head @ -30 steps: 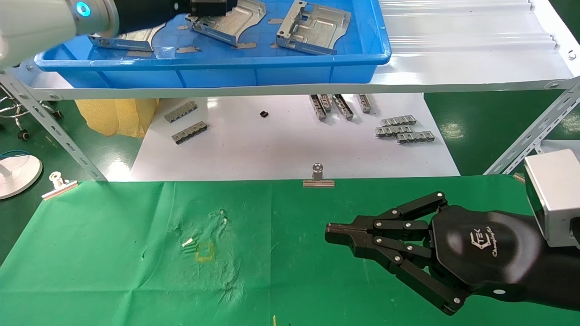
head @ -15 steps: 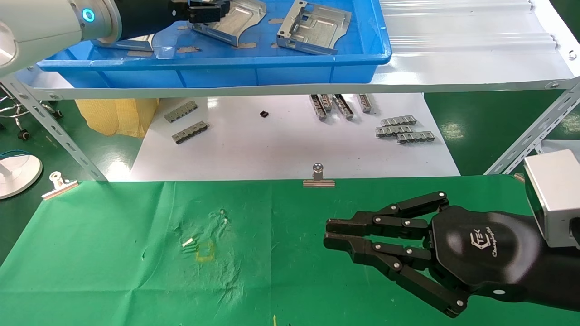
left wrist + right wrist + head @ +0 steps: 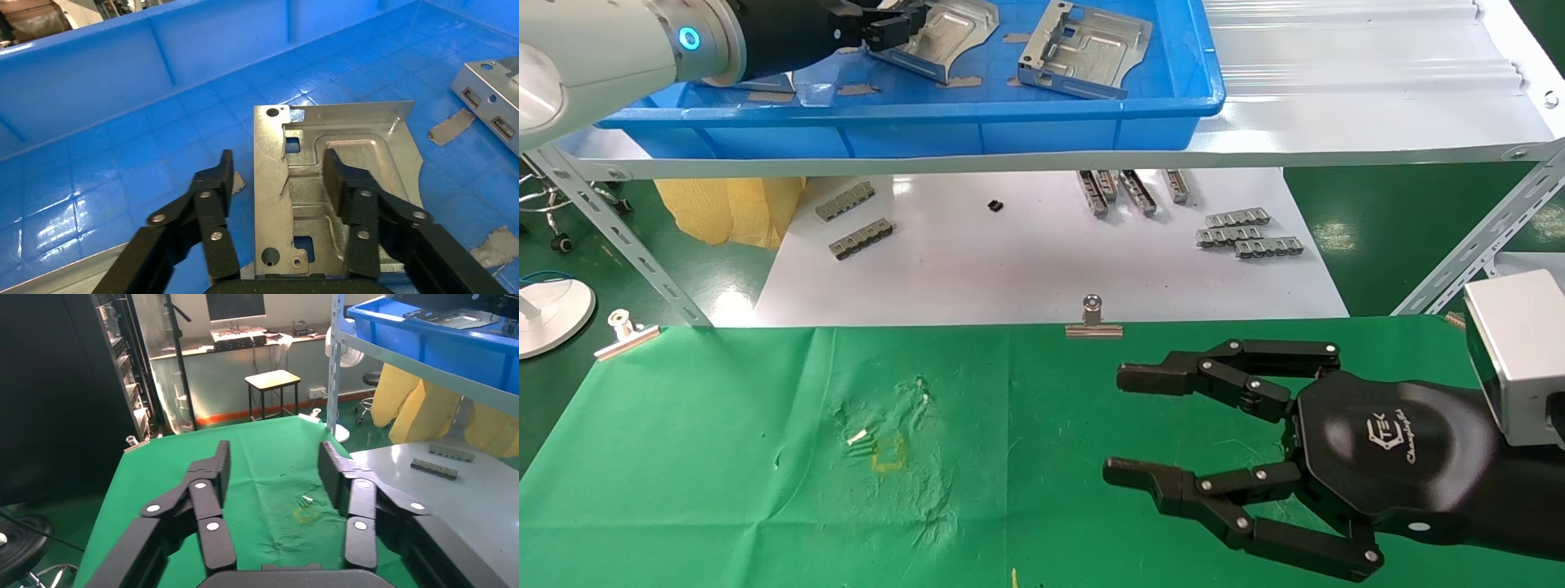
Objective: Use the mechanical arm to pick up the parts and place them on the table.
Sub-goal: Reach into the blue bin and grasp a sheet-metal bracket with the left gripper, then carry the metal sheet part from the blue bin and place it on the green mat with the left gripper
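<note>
My left gripper is open inside the blue tray on the shelf. In the left wrist view its jaws straddle the raised edge of a silver-grey bracket, one finger on the tray floor, the other over the bracket's face. That bracket lies beside a second one; a third is partly hidden under my left arm. My right gripper is open and empty, well above the green table, right of the yellow mark. It also shows in the right wrist view.
A white sheet beyond the table holds small grey notched strips. Silver clips fasten the cloth's far edge. Slanted shelf struts stand at both sides. A second strip group lies left.
My right gripper has gone from shut to partly open, staying in place. My left gripper has shifted slightly over the bracket in the tray.
</note>
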